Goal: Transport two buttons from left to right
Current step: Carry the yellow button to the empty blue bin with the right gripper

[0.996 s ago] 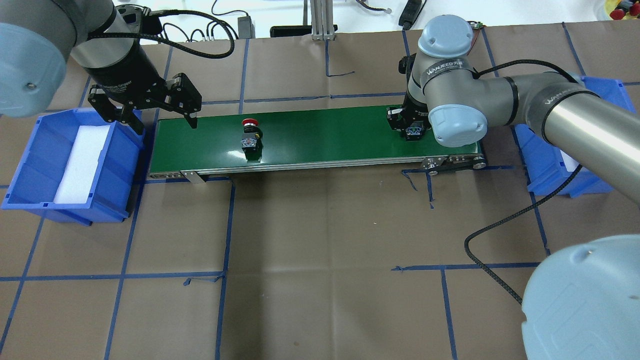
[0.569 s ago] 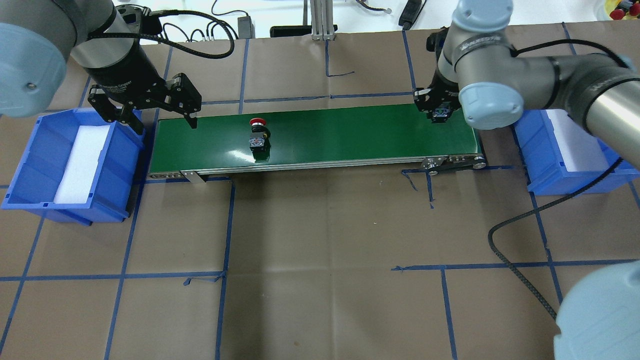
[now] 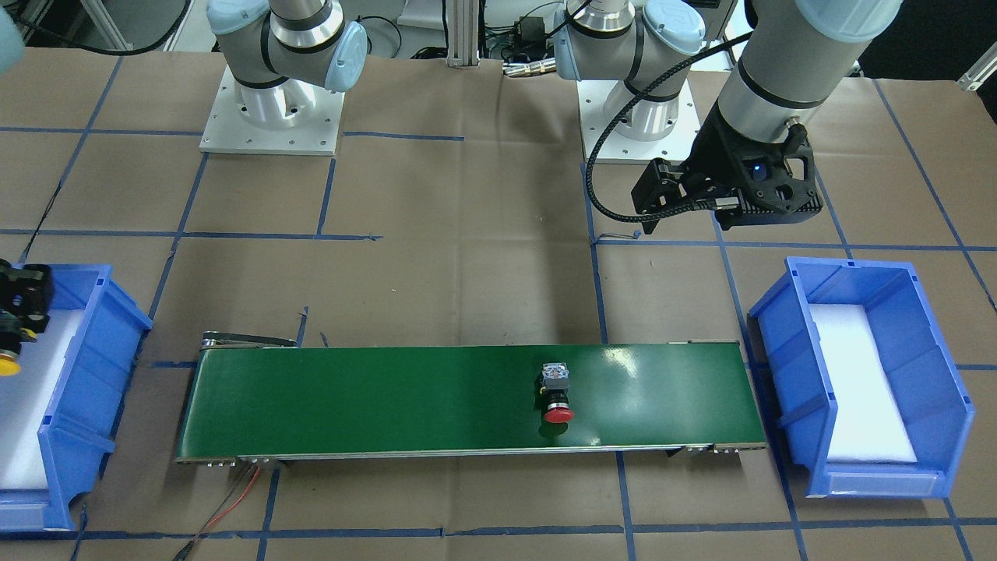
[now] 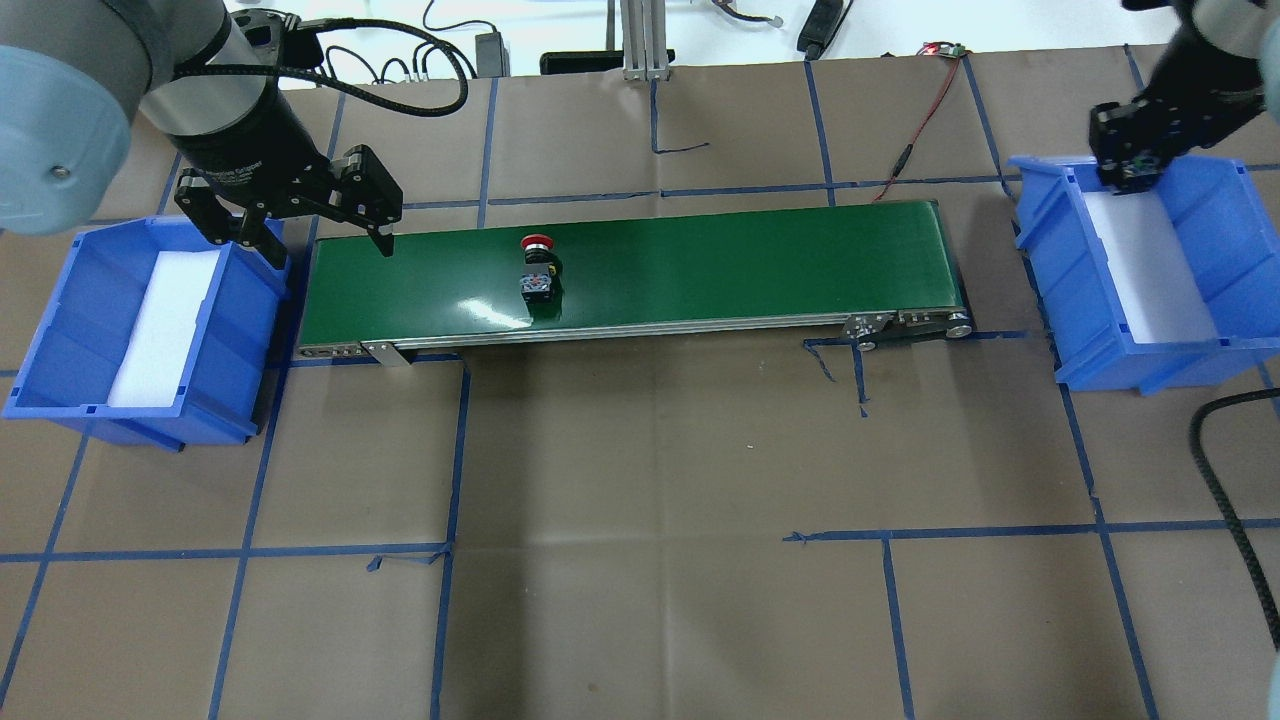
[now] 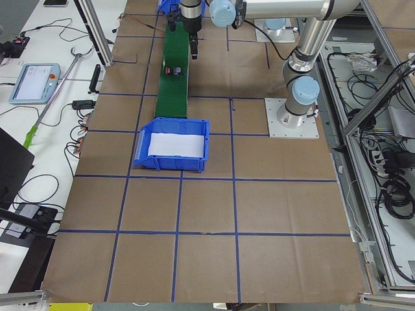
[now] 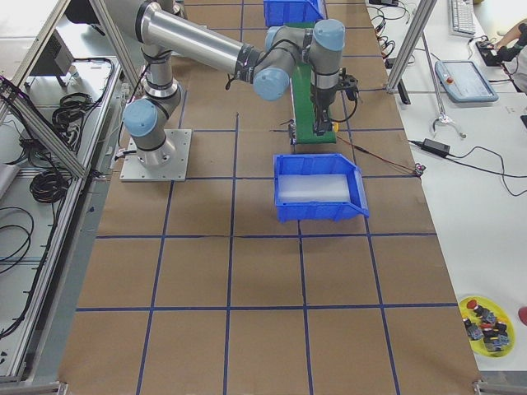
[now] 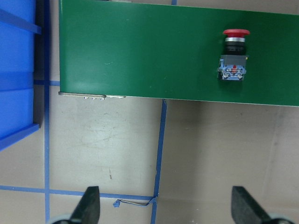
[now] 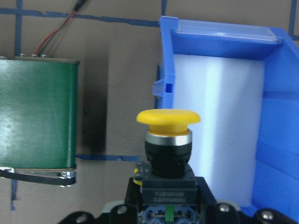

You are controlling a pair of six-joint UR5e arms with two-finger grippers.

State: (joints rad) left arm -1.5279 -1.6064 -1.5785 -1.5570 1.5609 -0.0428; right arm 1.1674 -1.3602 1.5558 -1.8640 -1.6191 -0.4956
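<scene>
Overhead exterior: the right tool (image 4: 1135, 170) had been swung from the belt (image 4: 750, 265) to over the right bin (image 4: 1150, 362), clamped on the yellow button (image 8: 168, 122) — release judged next. The red button (image 4: 538, 268) had been carried further along the belt — left tool (image 4: 325, 248) spread wide, empty.

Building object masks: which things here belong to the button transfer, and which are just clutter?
Job: yellow button, held in right gripper at right bin; red button on conveyor belt; open left gripper; left bin.
Lying about: tablet; yellow dish of small parts.
</scene>
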